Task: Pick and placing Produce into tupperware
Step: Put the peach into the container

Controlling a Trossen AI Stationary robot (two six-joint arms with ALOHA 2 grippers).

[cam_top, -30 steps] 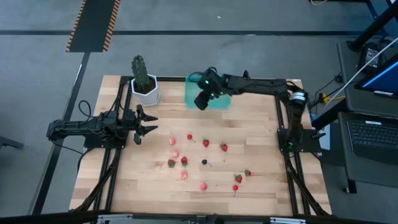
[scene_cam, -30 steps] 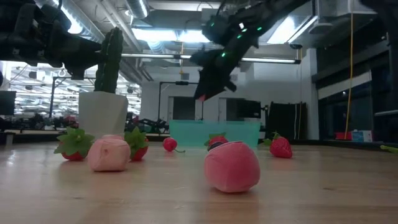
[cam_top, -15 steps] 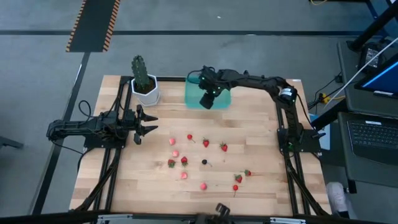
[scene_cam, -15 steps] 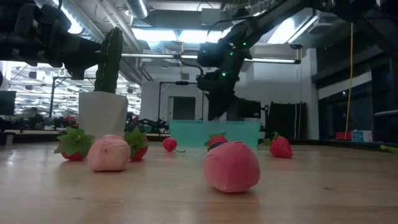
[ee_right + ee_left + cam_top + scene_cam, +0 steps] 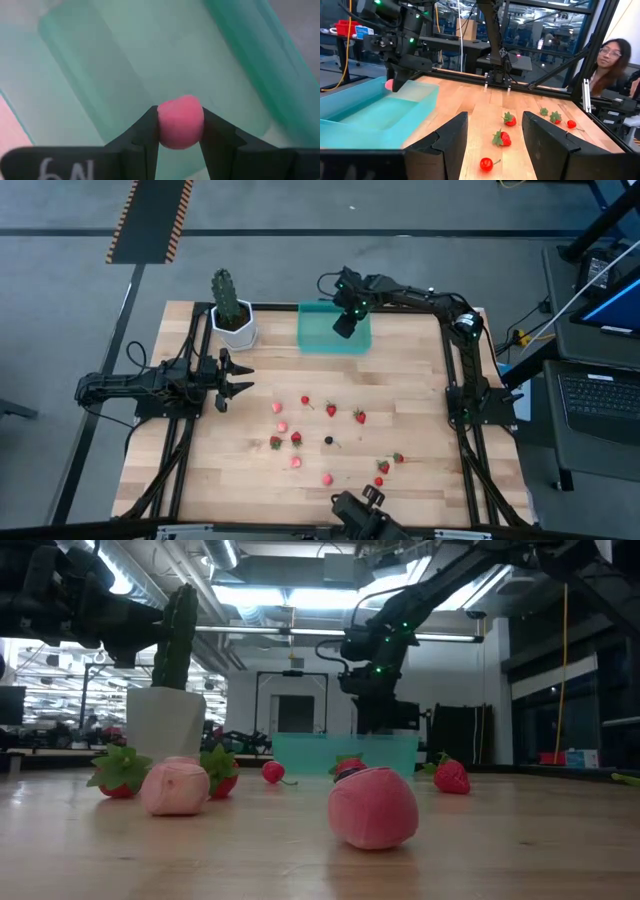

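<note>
Holding a pink berry point(image 5: 180, 122) clamped in the right gripper's point(image 5: 179, 131) jaws, we hang over the teal tupperware point(image 5: 318, 338) at the table's point(image 5: 420, 420) far edge, placed, we judge, to drop it inside. The left gripper point(image 5: 236, 377) waits at the left side, jaws apart and empty. We count about thirteen pieces of produce point(image 5: 331, 410) loose on the boards, one dark berry point(image 5: 328, 440) among them.

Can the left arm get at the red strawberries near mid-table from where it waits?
Probably yes. The left end effector is open and empty, the strawberries lie on bare table ahead, and the right end effector is away over the tupperware.
</note>
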